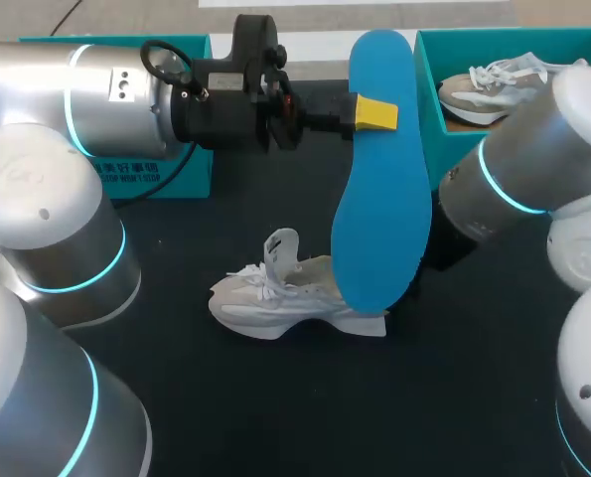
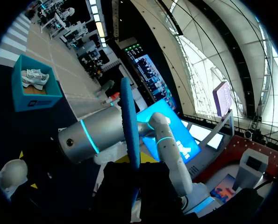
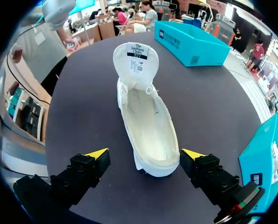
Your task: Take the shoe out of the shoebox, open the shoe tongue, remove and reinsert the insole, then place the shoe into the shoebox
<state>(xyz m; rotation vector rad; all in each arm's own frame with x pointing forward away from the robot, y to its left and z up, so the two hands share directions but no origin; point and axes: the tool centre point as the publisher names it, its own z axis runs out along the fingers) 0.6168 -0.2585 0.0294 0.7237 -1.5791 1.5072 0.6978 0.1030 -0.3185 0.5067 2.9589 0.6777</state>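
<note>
Reinsertion in hand, by the look of it. Blue insole [image 1: 379, 199] clenched upright in left claw [image 1: 374, 112], at 1 o'clock of the shoe [image 1: 275, 293] standing mid-desk [image 1: 474, 388] with tongue lifted. Right claw [image 3: 145, 155] released, straddling the heel, seemingly untouched. Best to steady the heel first, then feed the insole's lower end toward 9 o'clock, clear of the laces, and press flat last.

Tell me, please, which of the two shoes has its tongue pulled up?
The shoe on the table: its tongue stands upright and its blue insole is out, held by the left gripper. The other shoe lies in the right-hand shoebox.
</note>
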